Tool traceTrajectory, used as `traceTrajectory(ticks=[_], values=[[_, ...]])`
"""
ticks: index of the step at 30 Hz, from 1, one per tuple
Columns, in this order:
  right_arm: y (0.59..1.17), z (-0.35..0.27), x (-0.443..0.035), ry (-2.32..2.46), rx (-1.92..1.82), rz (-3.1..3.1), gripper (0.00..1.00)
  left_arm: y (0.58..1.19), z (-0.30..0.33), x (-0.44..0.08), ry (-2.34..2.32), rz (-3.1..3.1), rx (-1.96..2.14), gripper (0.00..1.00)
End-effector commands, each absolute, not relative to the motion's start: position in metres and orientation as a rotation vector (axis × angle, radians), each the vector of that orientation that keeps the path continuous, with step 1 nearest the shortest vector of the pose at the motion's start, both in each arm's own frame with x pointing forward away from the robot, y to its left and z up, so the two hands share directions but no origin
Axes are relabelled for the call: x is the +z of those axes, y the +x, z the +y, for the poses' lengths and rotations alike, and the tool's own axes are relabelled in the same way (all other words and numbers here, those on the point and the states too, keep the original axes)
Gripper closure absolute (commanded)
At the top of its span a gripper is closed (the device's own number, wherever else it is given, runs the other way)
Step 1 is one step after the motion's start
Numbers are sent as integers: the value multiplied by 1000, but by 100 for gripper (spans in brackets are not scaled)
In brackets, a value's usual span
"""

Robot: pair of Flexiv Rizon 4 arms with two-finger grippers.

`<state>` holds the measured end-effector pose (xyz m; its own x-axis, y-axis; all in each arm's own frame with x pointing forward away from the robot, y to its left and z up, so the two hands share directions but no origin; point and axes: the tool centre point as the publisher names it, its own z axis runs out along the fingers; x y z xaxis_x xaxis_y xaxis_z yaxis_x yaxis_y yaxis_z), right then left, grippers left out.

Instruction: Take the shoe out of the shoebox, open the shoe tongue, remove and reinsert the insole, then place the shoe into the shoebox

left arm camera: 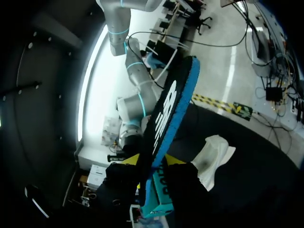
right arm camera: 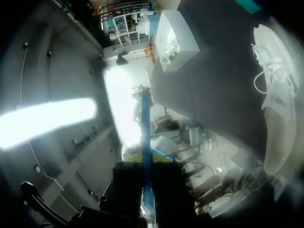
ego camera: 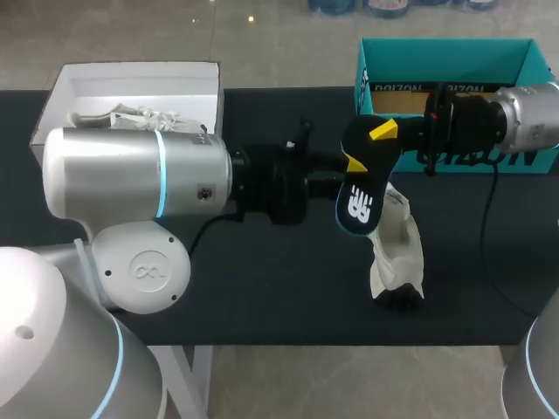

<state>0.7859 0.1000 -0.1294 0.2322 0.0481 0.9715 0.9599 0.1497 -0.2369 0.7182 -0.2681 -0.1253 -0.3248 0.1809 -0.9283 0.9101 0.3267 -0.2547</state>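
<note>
While our left gripper [ego camera: 352, 164] and right gripper [ego camera: 383, 131] both pinch the insole [ego camera: 358, 205] in the air, the shoe [ego camera: 397, 253] lies on the tabletop [ego camera: 262, 288] just below it.
The insole is out of the shoe and hangs logo side up between the two arms; each wrist view shows it running between that gripper's yellow tips, so we judge both grippers clamped on it from two sides, as for a handover or a regrip before reinserting; the white shoe rests on its side with its opening toward the insole, well apart from the white shoebox [ego camera: 131, 87], which holds another shoe [ego camera: 144, 116]; the teal box [ego camera: 445, 57] stands open behind the right gripper, and we cannot tell which box is meant for the return.
</note>
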Motion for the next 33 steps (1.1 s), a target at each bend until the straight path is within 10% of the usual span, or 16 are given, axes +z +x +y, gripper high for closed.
traceTrajectory(ticks=[1, 23, 33], values=[[786, 100, -129, -1220, -906, -1125, 100, 713, -243, -121, 960, 1715, -1094, 0], [786, 100, -129, -1220, -906, -1125, 100, 753, -142, -18, 1316, 1999, -1079, 0], [786, 100, -129, -1220, -906, -1125, 100, 755, -155, 13, 1894, 2095, 255, 0]])
